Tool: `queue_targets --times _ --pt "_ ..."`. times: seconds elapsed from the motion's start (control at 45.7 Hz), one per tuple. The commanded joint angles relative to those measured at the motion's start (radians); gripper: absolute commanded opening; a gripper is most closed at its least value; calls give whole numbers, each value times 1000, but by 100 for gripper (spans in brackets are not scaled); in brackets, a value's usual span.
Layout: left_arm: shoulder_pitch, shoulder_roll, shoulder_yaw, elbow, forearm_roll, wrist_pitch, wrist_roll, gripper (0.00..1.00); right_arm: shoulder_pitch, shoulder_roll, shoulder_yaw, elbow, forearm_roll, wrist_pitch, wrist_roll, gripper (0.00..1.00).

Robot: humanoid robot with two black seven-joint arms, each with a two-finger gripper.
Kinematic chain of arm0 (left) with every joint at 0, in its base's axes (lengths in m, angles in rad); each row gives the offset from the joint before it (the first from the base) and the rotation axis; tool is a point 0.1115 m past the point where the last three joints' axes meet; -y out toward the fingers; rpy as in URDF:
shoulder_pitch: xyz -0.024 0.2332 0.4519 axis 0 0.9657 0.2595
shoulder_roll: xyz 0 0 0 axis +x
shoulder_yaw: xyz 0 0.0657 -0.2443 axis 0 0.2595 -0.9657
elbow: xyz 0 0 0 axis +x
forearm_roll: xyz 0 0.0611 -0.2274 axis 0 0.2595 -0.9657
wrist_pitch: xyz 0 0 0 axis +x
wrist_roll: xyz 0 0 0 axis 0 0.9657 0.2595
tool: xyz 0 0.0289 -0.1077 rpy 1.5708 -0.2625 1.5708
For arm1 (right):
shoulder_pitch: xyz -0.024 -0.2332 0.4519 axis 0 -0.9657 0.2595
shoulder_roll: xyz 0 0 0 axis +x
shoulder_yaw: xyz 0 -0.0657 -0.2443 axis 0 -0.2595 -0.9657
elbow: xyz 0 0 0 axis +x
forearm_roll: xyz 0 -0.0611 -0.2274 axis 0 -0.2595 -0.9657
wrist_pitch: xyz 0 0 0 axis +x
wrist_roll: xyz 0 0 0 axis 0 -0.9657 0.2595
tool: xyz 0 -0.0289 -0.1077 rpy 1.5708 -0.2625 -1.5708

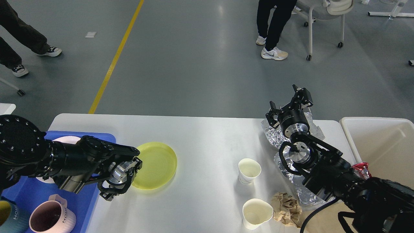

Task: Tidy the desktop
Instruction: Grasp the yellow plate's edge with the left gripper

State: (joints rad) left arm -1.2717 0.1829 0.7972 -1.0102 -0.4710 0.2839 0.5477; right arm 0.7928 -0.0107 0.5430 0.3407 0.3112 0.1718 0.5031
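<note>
Head view. The desktop [207, 136] fills the lower middle of the frame and is only partly tidied. In the blue tray [74, 200] at its 9 o'clock edge there are already a white plate [64, 141], a pink mug [51, 217] and a teal mug [8, 220].

Left on the surface: a yellow plate [157, 165] left of centre, two paper cups [249, 171] [257, 213], a crumpled brown paper [287, 208] and crumpled foil [275, 132] toward 3 o'clock. The off-white bin [381, 142] stands past the 3 o'clock edge, a red wrapper [361, 169] at its rim.

The left gripper [124, 176] sits at the yellow plate's 9 o'clock rim; whether its jaws grip the rim cannot be told. The right gripper [289, 103] hangs above the foil, jaws spread, holding nothing.

Obstructions: the right arm covers part of the foil. Bystanders and a chair [323, 19] are well apart.
</note>
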Motion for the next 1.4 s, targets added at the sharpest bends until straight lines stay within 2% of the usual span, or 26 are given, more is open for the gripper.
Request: queue_targets --times 0.0,0.088,0.241,0.328,0.547,0.744,1.379 --pt "5 -2 -10 1 0 0 0 66 -1 0 0 0 0 0 0 100" --pt "12 -5 -12 2 0 0 -3 61 -1 0 0 0 0 0 0 100" --pt "17 -7 -12 2 0 0 -58 51 -1 0 0 0 0 0 0 100" --pt "20 -7 -12 2 0 0 -72 49 0 0 0 0 0 0 0 100" --pt "32 -11 -12 2 0 0 -77 45 0 0 0 0 0 0 0 100" --pt "38 -13 -12 2 2 0 -77 35 0 0 0 0 0 0 0 100" --pt "43 -13 -12 2 3 -5 -87 20 0 0 0 0 0 0 0 100"
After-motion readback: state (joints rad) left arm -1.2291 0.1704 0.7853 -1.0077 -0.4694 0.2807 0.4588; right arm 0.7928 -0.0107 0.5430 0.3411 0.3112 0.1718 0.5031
